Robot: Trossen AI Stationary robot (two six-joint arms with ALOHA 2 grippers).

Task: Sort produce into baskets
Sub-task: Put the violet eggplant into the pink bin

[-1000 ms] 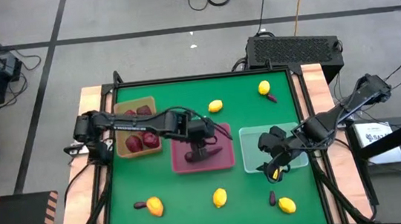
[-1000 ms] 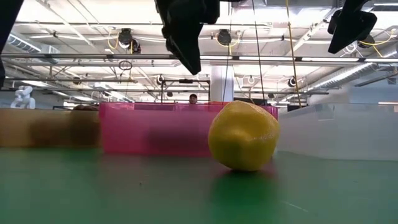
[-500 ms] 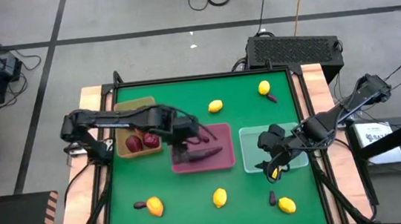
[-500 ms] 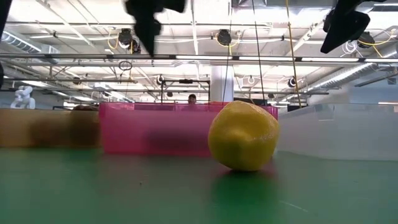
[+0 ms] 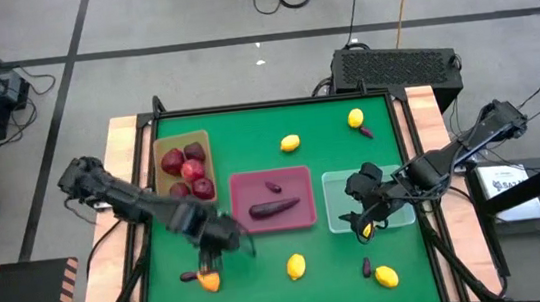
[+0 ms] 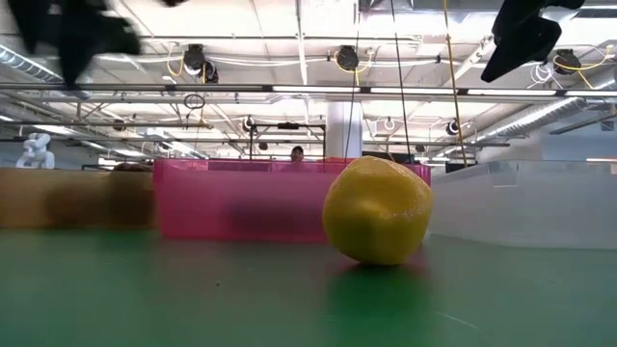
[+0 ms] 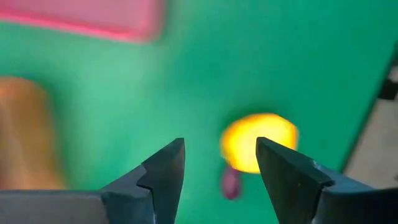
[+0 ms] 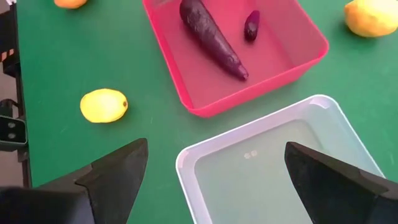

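My left gripper [image 5: 221,237] hangs open and empty above the green table, pointing down, just beyond a lemon [image 7: 258,142] with a small eggplant [image 7: 231,183] beside it near the front left. The pink tray [image 5: 302,218] holds a long eggplant [image 5: 274,208] and a small one [image 5: 273,185]. The tan tray [image 5: 167,200] holds several red apples [image 5: 190,169]. My right gripper [image 8: 217,180] stands wide open and empty over the clear tray [image 8: 323,124].
Loose lemons lie at the back [image 5: 290,143] [image 5: 355,118] and the front [image 5: 296,265] [image 5: 387,276]. Small eggplants lie at the back right [image 5: 365,131] and front right [image 5: 367,266]. In the low view one lemon [image 6: 376,210] sits before the pink tray [image 6: 241,198].
My left gripper has gone from above the pink tray toward the table's near left, toward the lemon there, turning as it went. The long eggplant stays lying in the pink tray.
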